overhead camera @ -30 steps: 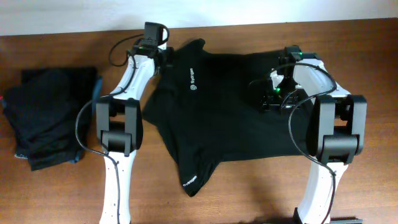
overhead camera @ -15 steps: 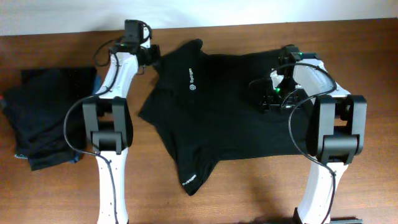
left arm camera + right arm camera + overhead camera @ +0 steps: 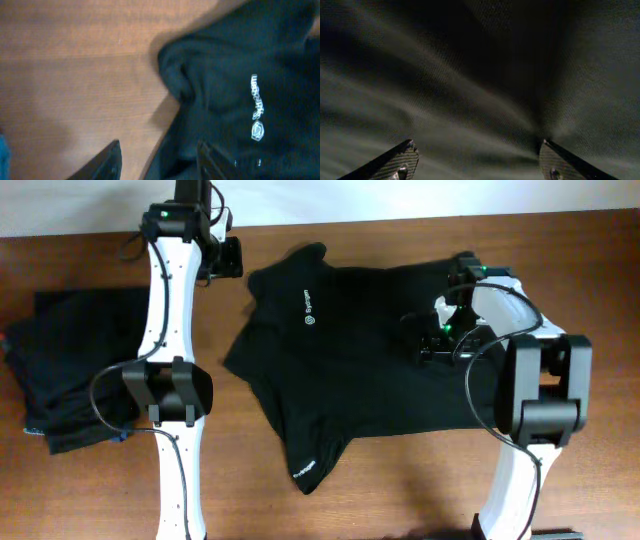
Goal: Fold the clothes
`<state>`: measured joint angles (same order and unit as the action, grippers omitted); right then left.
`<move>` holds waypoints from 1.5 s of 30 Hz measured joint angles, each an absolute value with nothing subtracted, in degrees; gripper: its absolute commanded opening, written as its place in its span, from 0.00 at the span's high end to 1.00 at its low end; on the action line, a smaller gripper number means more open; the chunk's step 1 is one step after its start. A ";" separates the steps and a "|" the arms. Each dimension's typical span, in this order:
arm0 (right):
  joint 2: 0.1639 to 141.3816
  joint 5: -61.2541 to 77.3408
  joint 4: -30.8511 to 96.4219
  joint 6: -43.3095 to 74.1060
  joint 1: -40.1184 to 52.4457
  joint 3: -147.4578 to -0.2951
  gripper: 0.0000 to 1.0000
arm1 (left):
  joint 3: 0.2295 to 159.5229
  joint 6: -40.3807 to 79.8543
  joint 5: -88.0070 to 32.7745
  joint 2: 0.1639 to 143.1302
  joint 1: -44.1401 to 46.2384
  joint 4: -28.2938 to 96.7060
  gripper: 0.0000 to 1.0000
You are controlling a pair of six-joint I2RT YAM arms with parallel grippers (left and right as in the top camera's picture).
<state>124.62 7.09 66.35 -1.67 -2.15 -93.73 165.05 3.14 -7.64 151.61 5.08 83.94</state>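
Observation:
A black shirt (image 3: pixel 370 365) with a small white logo (image 3: pixel 308 310) lies spread across the middle of the table. My left gripper (image 3: pixel 230 259) hovers at the back left, just off the shirt's upper left corner. In the left wrist view its jaws (image 3: pixel 159 161) stand open over the shirt's edge (image 3: pixel 235 75) and bare wood, holding nothing. My right gripper (image 3: pixel 413 340) sits low over the shirt's right half. In the right wrist view it (image 3: pixel 477 162) is open, and creased black fabric (image 3: pixel 470 75) fills the frame between its fingers (image 3: pixel 397 162).
A stack of folded dark clothes (image 3: pixel 75 370) with a teal-blue edge (image 3: pixel 122 434) rests at the left end of the wooden table (image 3: pixel 400 490). Both white arms reach in from the front edge.
My left gripper has drawn back and to the left, off the shirt's corner, and the corner now lies loose. The right gripper has stayed in place and opened wider.

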 measured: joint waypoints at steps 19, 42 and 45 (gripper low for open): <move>100.57 8.56 83.18 -1.45 -19.11 -94.65 0.02 | 167.39 -3.05 0.23 137.21 8.97 96.68 0.55; 79.35 8.64 83.40 0.12 -19.16 -73.41 0.01 | 89.10 -1.54 -4.64 98.80 13.23 80.75 0.51; 79.40 8.62 77.93 3.40 -20.03 -68.84 0.01 | 78.89 -1.56 -7.40 99.02 17.76 73.08 0.48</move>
